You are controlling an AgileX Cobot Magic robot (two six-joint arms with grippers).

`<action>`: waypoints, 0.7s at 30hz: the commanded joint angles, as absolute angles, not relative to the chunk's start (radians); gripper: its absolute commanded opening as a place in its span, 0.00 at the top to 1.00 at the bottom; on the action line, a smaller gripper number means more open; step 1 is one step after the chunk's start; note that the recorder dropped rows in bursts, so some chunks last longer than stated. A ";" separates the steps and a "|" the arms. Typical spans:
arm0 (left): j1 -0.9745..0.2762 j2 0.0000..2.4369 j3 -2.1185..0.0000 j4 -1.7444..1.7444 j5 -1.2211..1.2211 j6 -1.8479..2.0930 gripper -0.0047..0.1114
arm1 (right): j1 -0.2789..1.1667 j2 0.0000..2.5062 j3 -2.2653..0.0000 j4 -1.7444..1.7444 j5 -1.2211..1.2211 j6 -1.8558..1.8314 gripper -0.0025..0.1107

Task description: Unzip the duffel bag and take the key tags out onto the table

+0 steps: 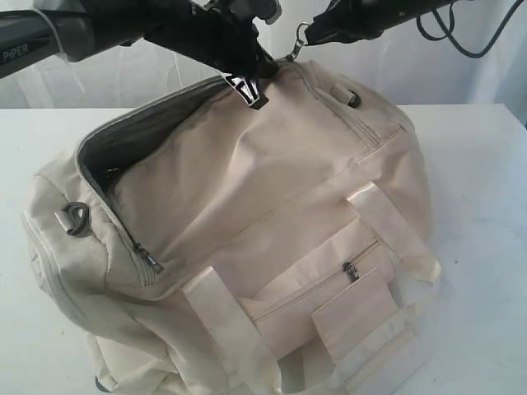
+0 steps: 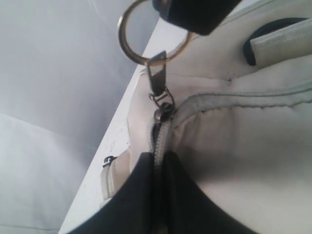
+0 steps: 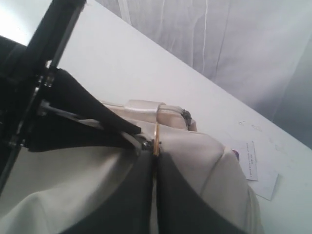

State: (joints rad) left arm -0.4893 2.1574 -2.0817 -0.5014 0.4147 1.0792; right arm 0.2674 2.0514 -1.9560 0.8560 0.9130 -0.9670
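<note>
Duffel bag (image 1: 247,189), cream, is lying on the white table (image 1: 478,164), its top zip (image 1: 136,243) gaping along the left end. Left gripper (image 2: 158,158) is pinching that zip at the bag's top. Just beside it, right gripper (image 3: 156,163) is clamping the pull's metal ring (image 3: 157,136).

Left end effector (image 2: 158,160) pinched; right end effector (image 3: 155,158) pinched.
</note>
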 commanded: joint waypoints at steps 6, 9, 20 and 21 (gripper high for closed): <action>-0.491 2.142 -2.085 -0.445 0.491 1.073 0.96 | 0.268 2.036 -1.954 0.694 0.838 -0.795 0.98; -0.486 2.129 -2.085 -0.434 0.493 1.069 0.96 | 0.268 2.036 -1.954 0.622 0.834 -0.716 0.98; -0.430 2.122 -2.085 -0.410 0.514 1.020 0.96 | 0.268 2.036 -1.952 0.478 0.866 -0.612 0.98; -0.430 2.122 -2.085 -0.410 0.514 1.018 0.96 | 0.268 2.036 -1.952 0.469 0.874 -0.603 0.98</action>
